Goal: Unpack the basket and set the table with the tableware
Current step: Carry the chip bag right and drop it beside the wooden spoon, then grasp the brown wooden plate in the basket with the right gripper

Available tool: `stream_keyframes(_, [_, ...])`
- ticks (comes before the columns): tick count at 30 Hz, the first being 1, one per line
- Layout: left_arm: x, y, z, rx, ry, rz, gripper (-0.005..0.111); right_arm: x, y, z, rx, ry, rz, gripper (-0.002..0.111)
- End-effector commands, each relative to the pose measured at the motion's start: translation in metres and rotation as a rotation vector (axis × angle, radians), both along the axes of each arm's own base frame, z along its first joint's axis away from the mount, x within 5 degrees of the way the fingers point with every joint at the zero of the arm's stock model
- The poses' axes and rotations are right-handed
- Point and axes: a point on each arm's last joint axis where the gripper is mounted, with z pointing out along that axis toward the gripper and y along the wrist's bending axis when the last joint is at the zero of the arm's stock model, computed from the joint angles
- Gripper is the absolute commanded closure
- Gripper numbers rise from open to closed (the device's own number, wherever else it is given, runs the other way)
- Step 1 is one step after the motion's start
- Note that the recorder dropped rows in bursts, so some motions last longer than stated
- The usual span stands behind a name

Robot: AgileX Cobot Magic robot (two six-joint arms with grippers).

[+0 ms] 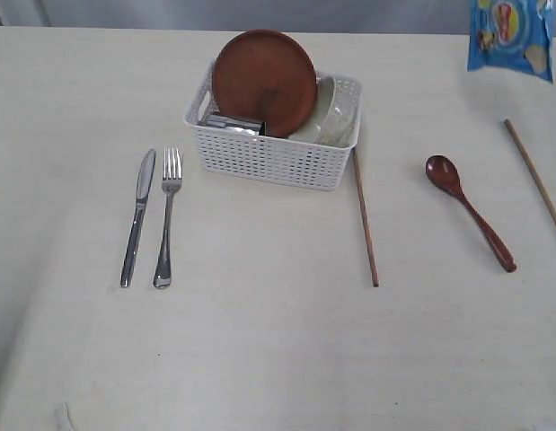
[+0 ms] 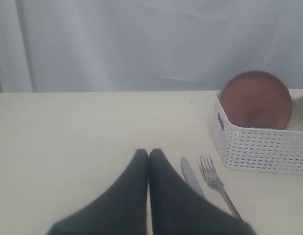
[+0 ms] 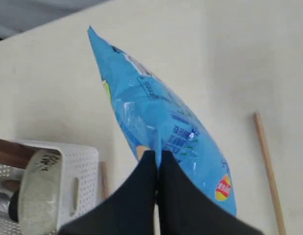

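The white basket (image 1: 269, 160) stands on the table (image 1: 260, 341) and holds the brown plate (image 1: 264, 81) on edge, the off-white bowl (image 1: 336, 112) and the steel cup (image 1: 231, 124). To its left lie the knife (image 1: 138, 215) and fork (image 1: 167, 215). On its right lie one chopstick (image 1: 366, 215), the wooden spoon (image 1: 466, 208) and a second chopstick (image 1: 534, 178). My right gripper (image 3: 156, 154) is shut on the edge of the blue chip bag (image 3: 156, 117), which hangs above the table's far right. My left gripper (image 2: 149, 152) is shut and holds nothing, well above the table.
The chip bag (image 1: 511, 36) hangs at the far right corner, above the end of the second chopstick. A pale curtain backs the table's far edge.
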Motion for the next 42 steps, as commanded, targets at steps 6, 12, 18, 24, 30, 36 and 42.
stream_keyframes(6, [0.0, 0.0, 0.0, -0.006, -0.011, -0.001, 0.107, -0.028, -0.042, -0.092, 0.096, 0.3, -0.096, 0.108])
stream_keyframes(12, [0.0, 0.0, 0.0, -0.006, -0.011, -0.001, 0.107, -0.037, -0.043, -0.123, 0.129, 0.397, -0.102, 0.063])
stream_keyframes(18, [0.0, 0.0, 0.0, -0.006, -0.011, -0.001, 0.107, -0.026, -0.047, -0.093, 0.095, 0.296, -0.102, 0.05])
stream_keyframes(24, [0.0, 0.0, 0.0, -0.006, -0.011, -0.001, 0.107, -0.019, -0.045, -0.019, 0.089, 0.059, -0.104, 0.059])
stream_keyframes(30, [0.0, 0.0, 0.0, -0.006, -0.011, -0.001, 0.107, -0.012, -0.006, 0.045, 0.2, -0.214, 0.076, 0.059])
stream_keyframes(36, [0.0, 0.0, 0.0, -0.002, -0.011, -0.001, 0.107, -0.003, 0.092, 0.047, 0.19, -0.288, 0.438, 0.059])
stream_keyframes(42, [0.0, 0.0, 0.0, -0.002, -0.011, -0.001, 0.107, 0.003, 0.187, 0.006, 0.086, -0.224, 0.645, 0.059])
